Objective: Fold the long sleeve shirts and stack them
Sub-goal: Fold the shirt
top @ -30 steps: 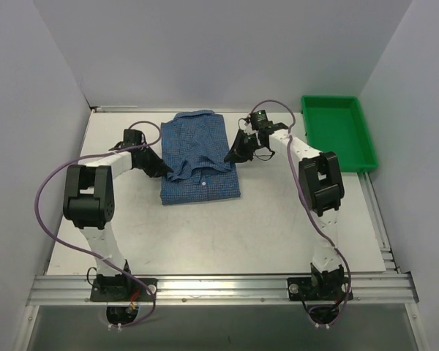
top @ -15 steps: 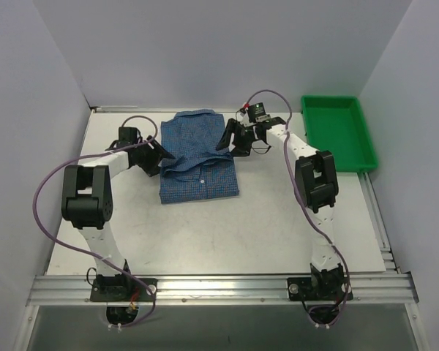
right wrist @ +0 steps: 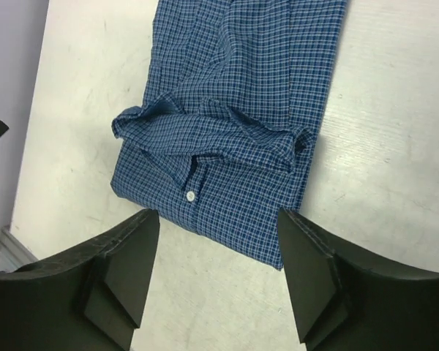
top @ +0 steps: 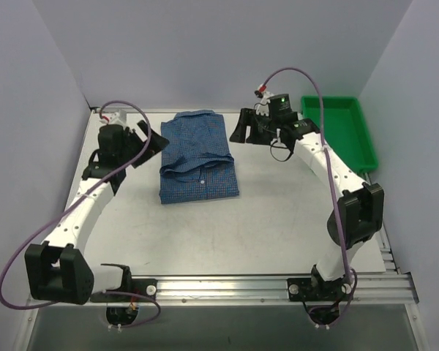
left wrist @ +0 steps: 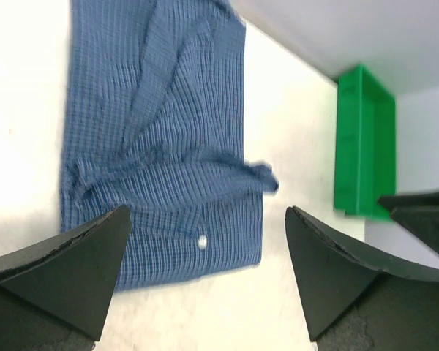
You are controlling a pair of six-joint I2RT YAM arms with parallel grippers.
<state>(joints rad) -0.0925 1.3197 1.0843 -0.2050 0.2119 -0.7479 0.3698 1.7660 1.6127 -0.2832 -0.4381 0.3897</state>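
One blue fine-checked cloth button-up shirt (top: 199,157) lies folded into a rough rectangle on the white tabletop (top: 241,227), toward the far middle of it and flat on the surface. A rumpled ridge of cloth crosses the shirt, and a small white button (right wrist: 191,195) shows on the smoother part nearer the arm bases. The far part is creased lengthwise.

Both arms reach in from either side. The left gripper (top: 155,142) hangs just beside the shirt's left edge, its black fingers (left wrist: 73,270) spread wide with nothing between them; its wrist camera looks down on the cloth from above, clear of it. The right gripper (top: 238,128) hovers off the shirt's far right corner, its fingers (right wrist: 124,256) likewise held apart and gripping nothing, the shirt lying below the gap.

A green rectangular plastic tray (top: 336,128) sits at the far right of the table, well apart from the shirt.
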